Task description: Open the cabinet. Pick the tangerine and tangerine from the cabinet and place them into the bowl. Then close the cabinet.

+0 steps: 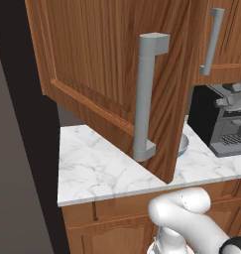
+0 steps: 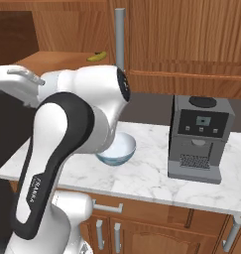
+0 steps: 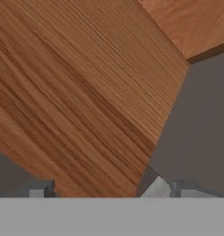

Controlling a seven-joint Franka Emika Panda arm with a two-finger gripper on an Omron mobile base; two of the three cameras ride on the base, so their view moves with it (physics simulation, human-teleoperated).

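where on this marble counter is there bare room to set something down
The counter is bare left of the open cabinet door. A smaller bare strip lies in front of the bowl. The coffee machine crowds the right.

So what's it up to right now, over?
Gripper open, empty, facing wood. Cabinet door swung open. Bowl empty on counter. Door partly hides bowl in left view.

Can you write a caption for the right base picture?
Robot arm beside the bowl and coffee machine on the marble counter.

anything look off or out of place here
Nothing is spilled or broken. The cabinet door hangs swung open over the counter, in front of the bowl; a yellow item lies on the cabinet shelf.
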